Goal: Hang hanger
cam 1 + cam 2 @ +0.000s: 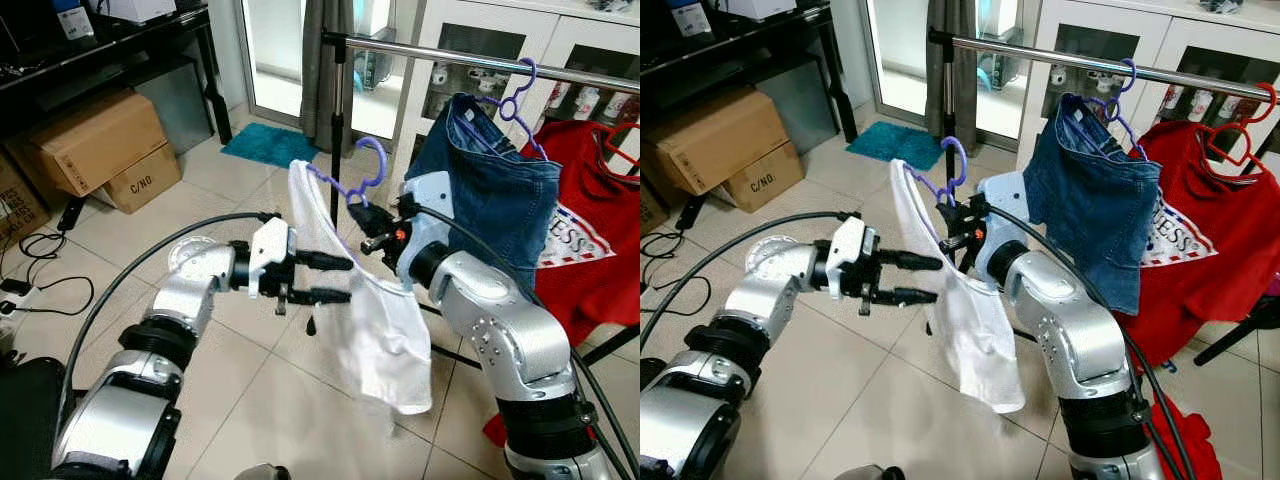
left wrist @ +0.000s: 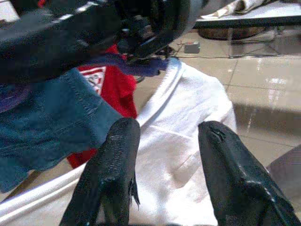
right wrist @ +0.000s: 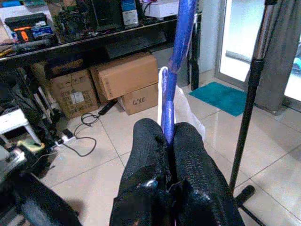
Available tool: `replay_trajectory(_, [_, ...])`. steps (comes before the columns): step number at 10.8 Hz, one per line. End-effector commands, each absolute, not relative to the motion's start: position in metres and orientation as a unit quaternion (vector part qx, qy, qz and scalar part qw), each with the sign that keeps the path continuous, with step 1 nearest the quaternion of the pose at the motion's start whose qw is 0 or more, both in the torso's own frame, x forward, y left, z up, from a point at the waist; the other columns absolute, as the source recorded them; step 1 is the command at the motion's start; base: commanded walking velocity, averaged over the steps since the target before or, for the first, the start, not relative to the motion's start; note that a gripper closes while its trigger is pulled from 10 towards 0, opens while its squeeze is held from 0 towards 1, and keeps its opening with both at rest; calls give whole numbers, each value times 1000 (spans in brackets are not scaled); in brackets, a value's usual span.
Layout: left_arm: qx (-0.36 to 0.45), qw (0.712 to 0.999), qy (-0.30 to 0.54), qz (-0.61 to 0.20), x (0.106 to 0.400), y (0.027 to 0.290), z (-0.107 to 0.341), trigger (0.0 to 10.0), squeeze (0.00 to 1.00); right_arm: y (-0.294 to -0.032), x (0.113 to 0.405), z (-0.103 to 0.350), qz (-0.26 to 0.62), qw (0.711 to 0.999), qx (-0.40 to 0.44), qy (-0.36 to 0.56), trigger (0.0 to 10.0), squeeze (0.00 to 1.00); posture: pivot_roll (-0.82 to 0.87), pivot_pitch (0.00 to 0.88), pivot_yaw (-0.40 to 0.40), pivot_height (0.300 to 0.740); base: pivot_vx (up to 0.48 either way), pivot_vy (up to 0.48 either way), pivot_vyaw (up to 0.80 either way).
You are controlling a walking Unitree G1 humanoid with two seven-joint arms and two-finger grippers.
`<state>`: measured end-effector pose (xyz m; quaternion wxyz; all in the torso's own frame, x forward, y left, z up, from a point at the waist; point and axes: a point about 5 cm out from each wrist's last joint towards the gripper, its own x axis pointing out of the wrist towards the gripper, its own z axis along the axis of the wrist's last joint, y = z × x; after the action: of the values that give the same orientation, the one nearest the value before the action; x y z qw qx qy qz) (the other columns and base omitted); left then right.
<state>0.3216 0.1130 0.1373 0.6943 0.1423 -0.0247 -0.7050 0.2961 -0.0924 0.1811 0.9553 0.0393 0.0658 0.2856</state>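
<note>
The right gripper (image 1: 368, 222) is clamped on the neck of the purple hanger (image 1: 352, 180), its two fingers (image 3: 155, 155) pressed together around the plastic just below the hook, which stands upright above them. A white garment (image 1: 375, 310) drapes from the hanger and hangs below and to the left of that gripper. The metal rail (image 1: 450, 55) lies above and beyond the right gripper, running crosswise, so the hook must, by my reckoning, travel up and forward to catch it; the right arm is the one carrying the load and is nearer the rail. The left gripper (image 1: 325, 278) sits just left of the cloth, fingers (image 2: 113, 169) apart, pointed at the white fabric but not closed on it. On the rail hang a denim garment (image 1: 490, 200) and a red shirt (image 1: 590, 250). The hanger's far shoulder is hidden under the white cloth, and whether the left fingertips touch the fabric cannot be told.
</note>
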Motion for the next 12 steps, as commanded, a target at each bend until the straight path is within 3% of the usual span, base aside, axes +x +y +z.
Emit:
replay_trajectory(1, [163,683,-30,-712,324,108,143,10000,1000,-88,295,192,299,952,34,48,10000,0,-196,0,83,740,0,0,0])
replay_trajectory(2, [192,690,-42,-696,326,105,142,10000,1000,-88,294,192,302,952,33,48,10000,0,-199,0,85,740,0,0,0])
replay_trajectory(3, [205,698,-40,-685,330,102,142,10000,702,-87,293,193,308,950,31,48,10000,0,-201,0,85,740,0,0,0])
replay_trajectory(4, [208,697,-33,-685,331,100,141,10000,0,-85,292,194,314,948,29,48,10000,0,-203,0,85,740,0,0,0])
replay_trajectory(5, [208,697,-28,-686,332,99,140,4275,0,-85,292,194,316,947,29,48,10000,0,-205,0,86,740,0,0,0])
replay_trajectory(6, [197,691,-21,-695,331,95,138,0,0,-84,291,194,317,947,28,48,10000,0,-206,0,87,740,0,0,0])
replay_trajectory(12, [188,677,2,-712,328,93,129,0,0,-84,289,194,317,947,30,50,10000,0,-211,0,91,740,0,0,0])
